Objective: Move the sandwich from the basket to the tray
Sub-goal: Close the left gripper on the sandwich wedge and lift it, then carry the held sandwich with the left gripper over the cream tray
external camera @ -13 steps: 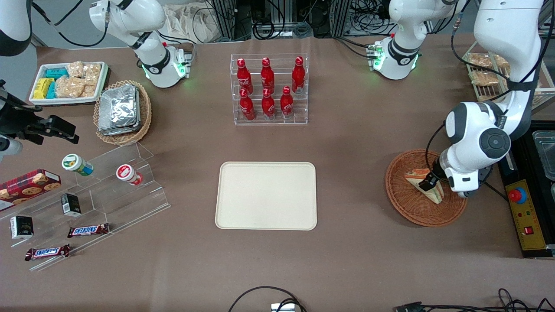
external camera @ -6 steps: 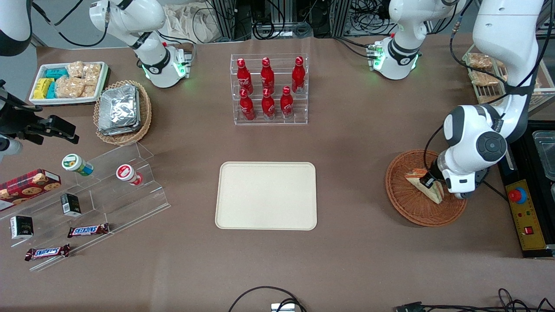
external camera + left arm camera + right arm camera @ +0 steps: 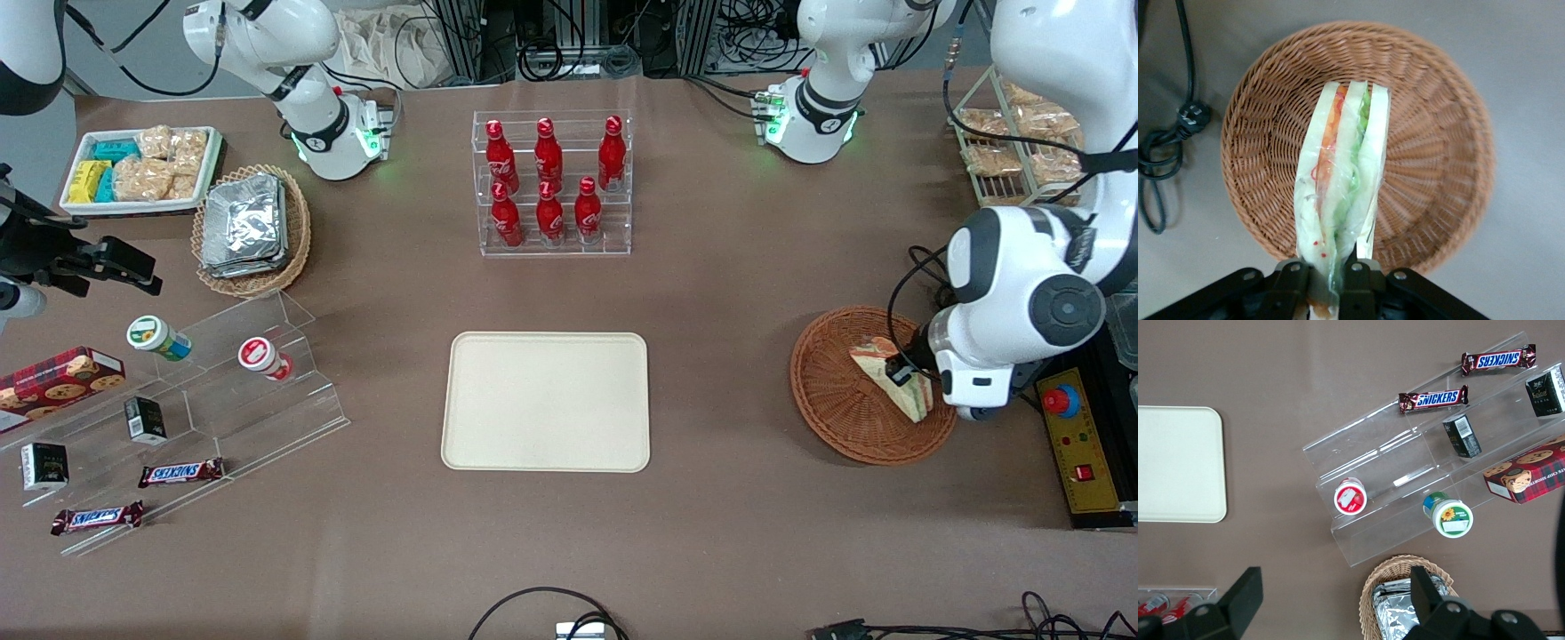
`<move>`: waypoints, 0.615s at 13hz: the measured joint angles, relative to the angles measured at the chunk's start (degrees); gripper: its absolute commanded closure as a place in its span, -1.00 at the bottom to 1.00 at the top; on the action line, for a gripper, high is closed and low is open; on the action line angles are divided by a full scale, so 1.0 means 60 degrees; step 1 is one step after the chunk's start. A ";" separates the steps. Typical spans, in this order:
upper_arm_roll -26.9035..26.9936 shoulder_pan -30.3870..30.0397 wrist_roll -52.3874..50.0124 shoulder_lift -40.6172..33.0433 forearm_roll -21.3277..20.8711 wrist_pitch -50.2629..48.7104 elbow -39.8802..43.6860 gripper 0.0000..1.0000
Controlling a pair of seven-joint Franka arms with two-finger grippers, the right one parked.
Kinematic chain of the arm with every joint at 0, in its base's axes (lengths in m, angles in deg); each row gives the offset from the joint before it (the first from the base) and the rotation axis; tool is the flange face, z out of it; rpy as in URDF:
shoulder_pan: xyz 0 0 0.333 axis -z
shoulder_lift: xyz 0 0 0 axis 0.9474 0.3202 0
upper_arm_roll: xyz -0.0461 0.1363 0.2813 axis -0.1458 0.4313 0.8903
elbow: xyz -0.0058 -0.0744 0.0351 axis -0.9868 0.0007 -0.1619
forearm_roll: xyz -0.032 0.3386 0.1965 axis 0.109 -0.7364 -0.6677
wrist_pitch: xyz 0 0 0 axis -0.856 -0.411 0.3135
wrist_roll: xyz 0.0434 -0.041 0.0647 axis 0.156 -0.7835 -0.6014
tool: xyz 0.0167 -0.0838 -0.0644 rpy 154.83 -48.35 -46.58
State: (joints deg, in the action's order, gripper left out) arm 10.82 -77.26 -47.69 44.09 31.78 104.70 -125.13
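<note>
Your gripper (image 3: 909,377) sits over the basket (image 3: 836,418) at the right of the front view, its fingers closed tight on one end of the sandwich (image 3: 889,373). From that camera you see the wedge only side-on, half covered by the arm's wrist, and you cannot tell whether it rests on the wicker or hangs clear of it. The wrist view gives you what the front one lacks: the two black fingers (image 3: 1355,280) pinch the clear wrap at the sandwich's (image 3: 1341,180) end, and its layers face the camera edge-on, orange-red filling on one side and green on the other between pale bread, with the basket's (image 3: 1438,133) round floor spread under it. The front view shows you the tray (image 3: 546,400), at the middle of the frame and well apart from the basket, with bare table (image 3: 720,373) between them.
</note>
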 measured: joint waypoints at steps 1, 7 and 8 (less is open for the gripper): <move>-0.0032 0.0319 0.0010 0.0034 0.0004 -0.0574 0.0617 1.00; -0.0150 0.3276 -0.0053 0.1623 0.0052 -0.1723 0.3365 1.00; -0.0153 0.3742 -0.0054 0.2080 0.0047 -0.1689 0.3783 1.00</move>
State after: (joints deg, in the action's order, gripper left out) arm 9.90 -54.80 -48.01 56.56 32.07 94.57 -102.43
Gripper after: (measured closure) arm 0.841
